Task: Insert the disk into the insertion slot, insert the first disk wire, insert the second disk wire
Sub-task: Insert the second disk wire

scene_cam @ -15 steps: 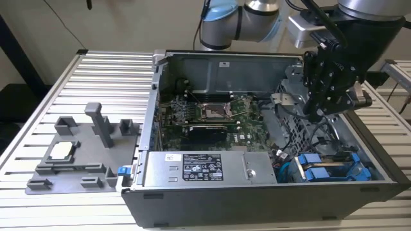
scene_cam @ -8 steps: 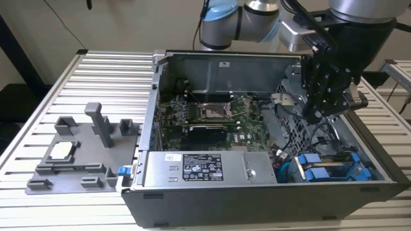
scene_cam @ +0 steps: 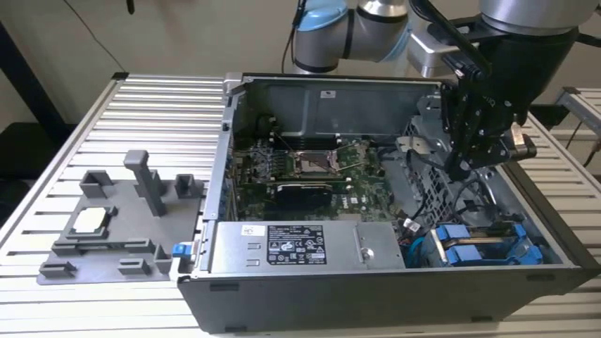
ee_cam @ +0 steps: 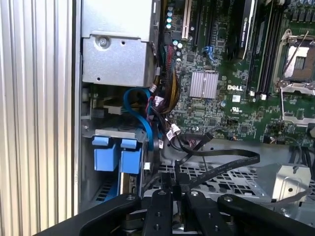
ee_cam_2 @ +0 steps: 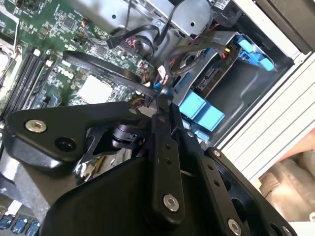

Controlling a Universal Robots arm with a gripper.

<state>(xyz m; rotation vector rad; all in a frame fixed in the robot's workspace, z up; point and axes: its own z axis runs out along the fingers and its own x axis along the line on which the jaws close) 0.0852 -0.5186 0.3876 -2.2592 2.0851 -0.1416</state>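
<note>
- Exterior view: the arm (scene_cam: 511,42) hangs over the open case (scene_cam: 376,289) on the ribbed tabletop (scene_cam: 160,120), and its jaws are down inside, above the drive cage on the exterior view's right.
- Disk (scene_cam: 452,236) is in the cage at the case's corner, just beside a second blue carrier (scene_cam: 465,255).
- In the first wrist view the jaws are almost together, clamped on the end of a black flat wire (ee_cam: 231,162) that loops over the perforated case panel.
- Motherboard (scene_cam: 300,169) lies bare nearby, and a grey fixture (scene_cam: 103,239) sits on the tabletop, well apart.
</note>
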